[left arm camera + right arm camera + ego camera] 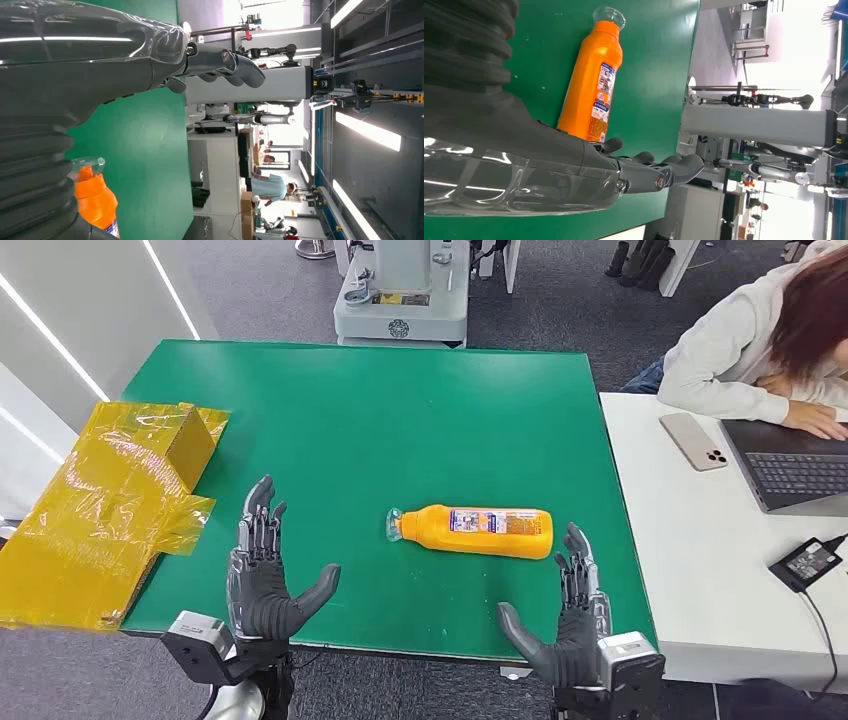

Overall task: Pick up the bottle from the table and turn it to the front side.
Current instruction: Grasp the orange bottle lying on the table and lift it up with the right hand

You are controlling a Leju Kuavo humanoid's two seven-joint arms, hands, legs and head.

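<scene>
Orange bottle [478, 530] lies flat on green table [400, 410], nothing touching it.
Your left hand [265, 575] & right hand [570, 625] both spread, empty; yellow-wrapped box [110, 500] well left, phone [693, 441] on white desk [690, 570].

One orange bottle [478, 530], two desks, green [400, 410] and white [690, 570], one phone [693, 441], one laptop [795, 465], one yellow-wrapped box [190, 445], one person [760, 340].

Head view looks down from above; both close, sideways wrist views share the bottle [475, 530].
</scene>
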